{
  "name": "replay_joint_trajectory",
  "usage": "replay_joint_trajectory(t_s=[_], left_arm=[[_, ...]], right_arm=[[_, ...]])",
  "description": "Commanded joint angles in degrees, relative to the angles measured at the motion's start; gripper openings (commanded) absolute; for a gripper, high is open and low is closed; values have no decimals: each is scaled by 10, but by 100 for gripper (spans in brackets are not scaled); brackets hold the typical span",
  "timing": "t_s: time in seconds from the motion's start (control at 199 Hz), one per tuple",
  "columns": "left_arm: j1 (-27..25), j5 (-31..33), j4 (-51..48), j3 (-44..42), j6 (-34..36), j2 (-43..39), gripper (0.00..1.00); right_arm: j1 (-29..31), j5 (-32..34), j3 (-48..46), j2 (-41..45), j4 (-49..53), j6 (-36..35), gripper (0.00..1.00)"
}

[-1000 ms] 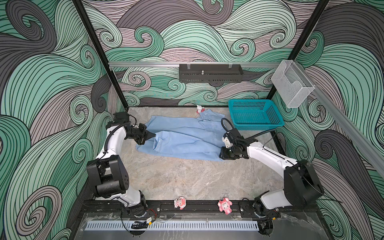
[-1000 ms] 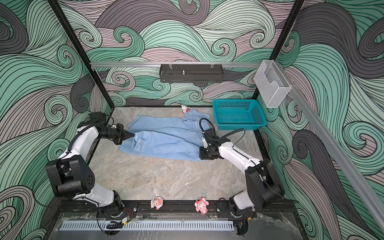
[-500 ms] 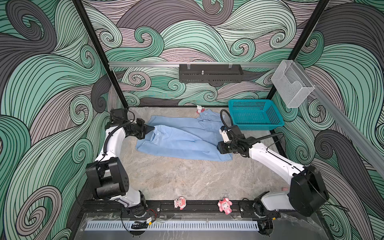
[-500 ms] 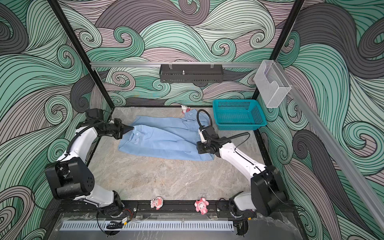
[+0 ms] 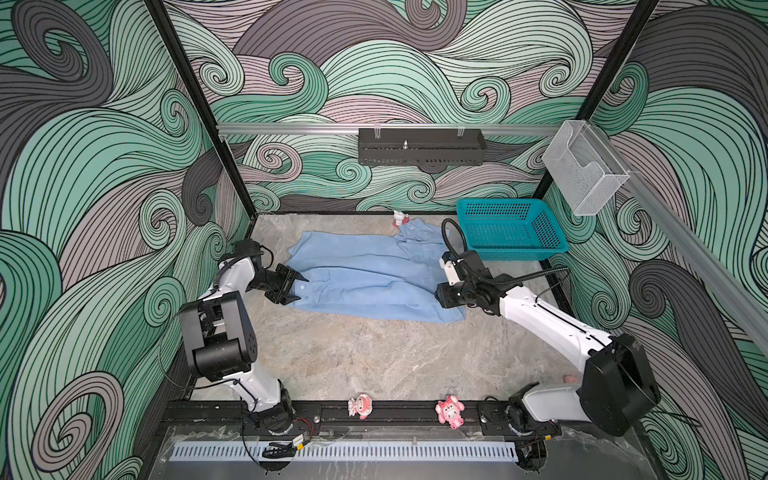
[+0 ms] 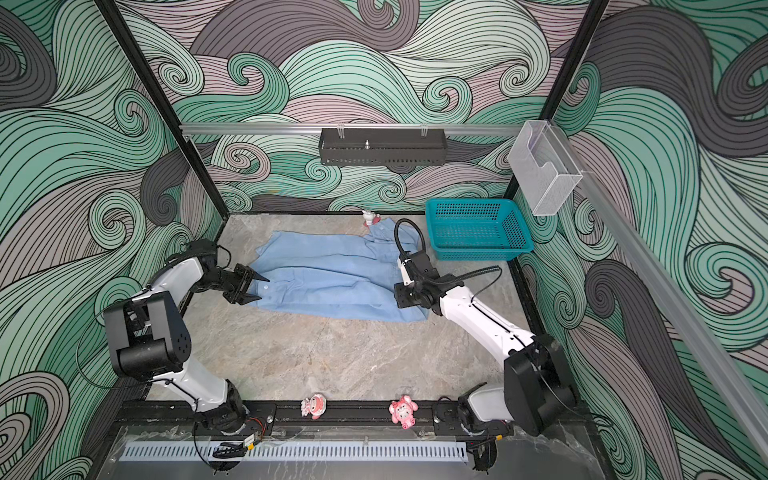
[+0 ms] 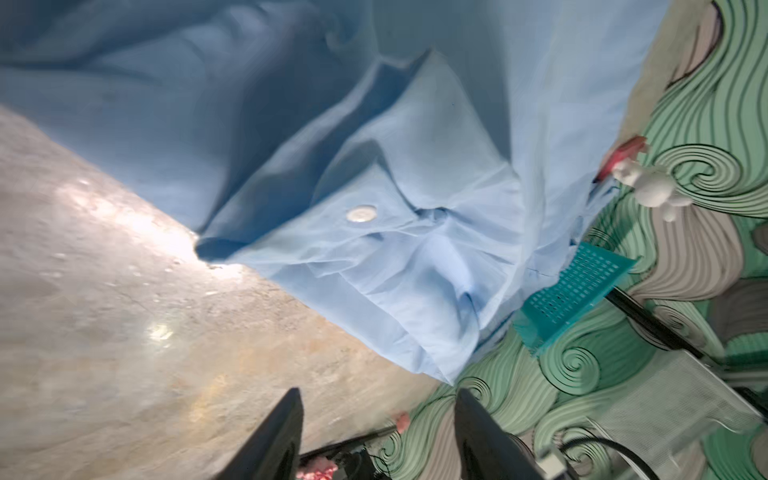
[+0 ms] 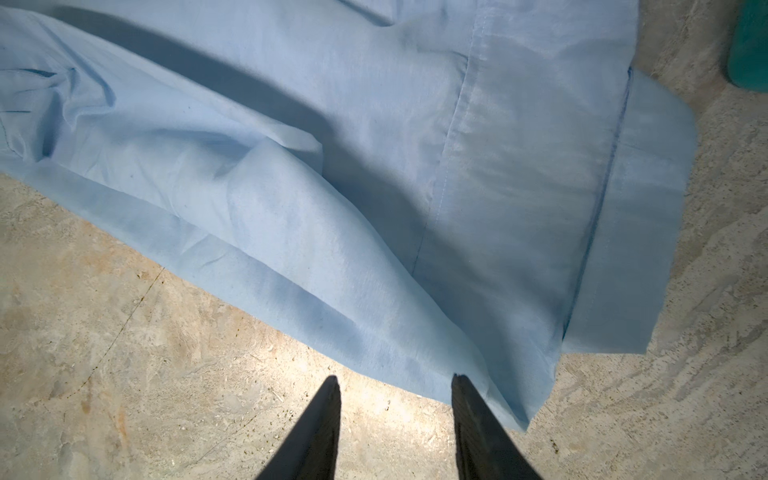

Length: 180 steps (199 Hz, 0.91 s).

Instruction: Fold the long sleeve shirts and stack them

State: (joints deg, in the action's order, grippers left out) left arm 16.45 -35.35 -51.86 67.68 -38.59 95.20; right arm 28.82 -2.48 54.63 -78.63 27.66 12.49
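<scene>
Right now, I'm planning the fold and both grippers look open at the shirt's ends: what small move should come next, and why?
Probably ease the right gripper forward and close it on the near corner of the shirt: its jaws stand open and empty, one fingertip at the cloth's edge. The left gripper is open too.

The light blue long sleeve shirt (image 5: pixel 365 286) lies spread flat and wrinkled across the far half of the tabletop (image 5: pixel 374 357), a sleeve seemingly folded along it, one white button (image 7: pixel 361 214) showing
</scene>
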Motion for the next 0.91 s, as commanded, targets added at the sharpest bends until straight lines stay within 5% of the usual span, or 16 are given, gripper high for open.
replay_joint_trajectory(t_s=[0.0,0.176,0.392,0.699,0.9], left_arm=[[-10,101,-68,39,65,13,62],[-34,214,-109,87,113,49,63],[-59,249,-111,159,161,132,63],[-72,200,-97,193,190,201,60],[-74,181,-114,197,199,244,49]], right_arm=[[0,3,-3,16,11,4,45],[0,-6,-6,19,13,10,45],[0,-9,-11,24,17,12,45],[-1,-2,-23,33,17,6,45],[-1,-3,-24,34,18,8,44]])
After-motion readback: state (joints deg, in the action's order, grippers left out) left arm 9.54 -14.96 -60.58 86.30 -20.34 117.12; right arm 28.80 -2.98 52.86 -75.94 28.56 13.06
